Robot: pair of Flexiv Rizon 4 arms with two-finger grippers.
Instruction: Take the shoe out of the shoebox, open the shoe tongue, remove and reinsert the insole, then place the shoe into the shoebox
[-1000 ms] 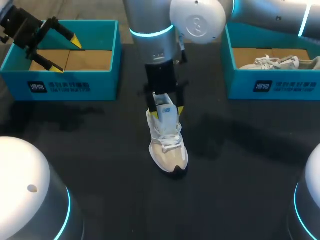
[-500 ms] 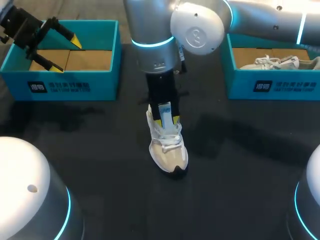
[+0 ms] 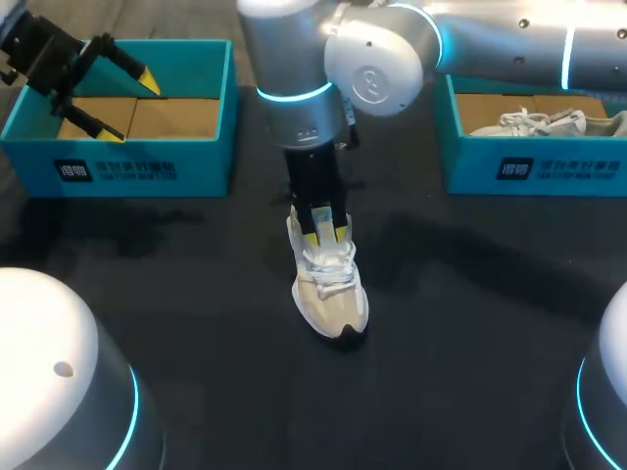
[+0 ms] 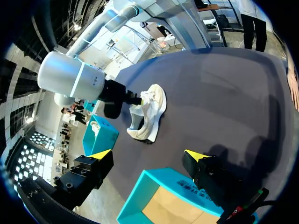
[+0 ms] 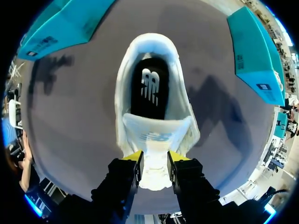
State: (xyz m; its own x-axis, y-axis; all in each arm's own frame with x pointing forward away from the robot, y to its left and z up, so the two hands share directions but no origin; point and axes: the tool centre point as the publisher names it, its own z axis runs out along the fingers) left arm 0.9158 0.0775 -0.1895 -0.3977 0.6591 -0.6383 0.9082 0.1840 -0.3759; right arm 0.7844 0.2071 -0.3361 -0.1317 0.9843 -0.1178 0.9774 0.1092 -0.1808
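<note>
Yellow-tipped, the right gripper is set narrowly about the white tongue, one finger to each side. A pinch is apparently made, though contact on both faces cannot be fully confirmed from the wrist view. The tongue is best drawn up and back toward the toe in a gentle arc, so that the throat is opened without the shoe being lifted or dragged across the table. The laces should be kept clear of the fingers.

Ahead of the fingers, the dark insole is seen inside the collar, not yet taken out. The shoe is stood on its sole directly under the gripper, between the two shoeboxes.

Well apart from all this, the left gripper is held with its fingers spread wide above the empty left shoebox. A second shoe is lying in the right shoebox.
</note>
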